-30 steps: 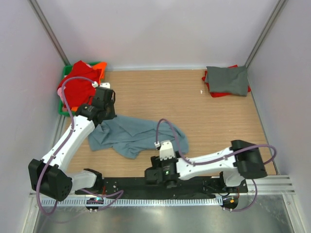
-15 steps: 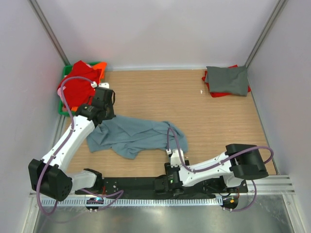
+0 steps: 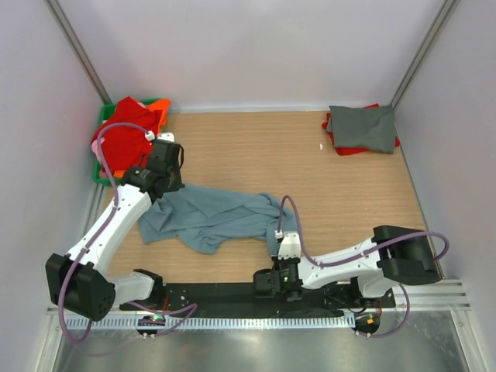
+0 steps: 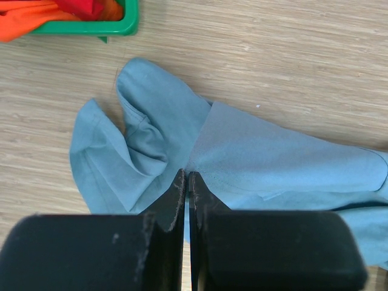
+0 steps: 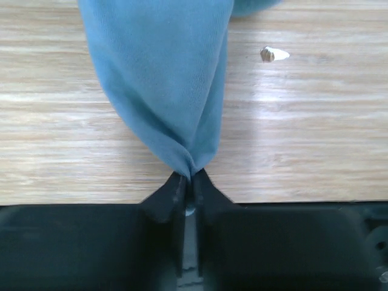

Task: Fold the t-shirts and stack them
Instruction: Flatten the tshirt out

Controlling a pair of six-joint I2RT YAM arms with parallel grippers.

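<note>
— Since a second ago the right gripper [image 5: 188, 179] is sitting further right along the near edge, closing on one end of the blue shirt [image 3: 209, 217].

— How is the room looking?

— Open wood of the table [image 3: 256, 139] is stretching from the shirt to the back wall. The shirt is sprawling crumpled across the left middle, its right end reaching toward the front edge.

— Containers?

— A green crate [image 3: 99, 174] is sitting in the far left corner, brimming with red and orange shirts [image 3: 124, 139] (some are spilling over the rim). Far right, a grey shirt [image 3: 362, 128] is lying folded on a red one [image 3: 353, 149].

— And the jaws?

— Both pairs are pressing together on cloth. The left gripper [image 4: 187, 182] is pinching the shirt's far left part where a sleeve is meeting the body. The right gripper is pinching a gathered tip at the table's front edge.
</note>
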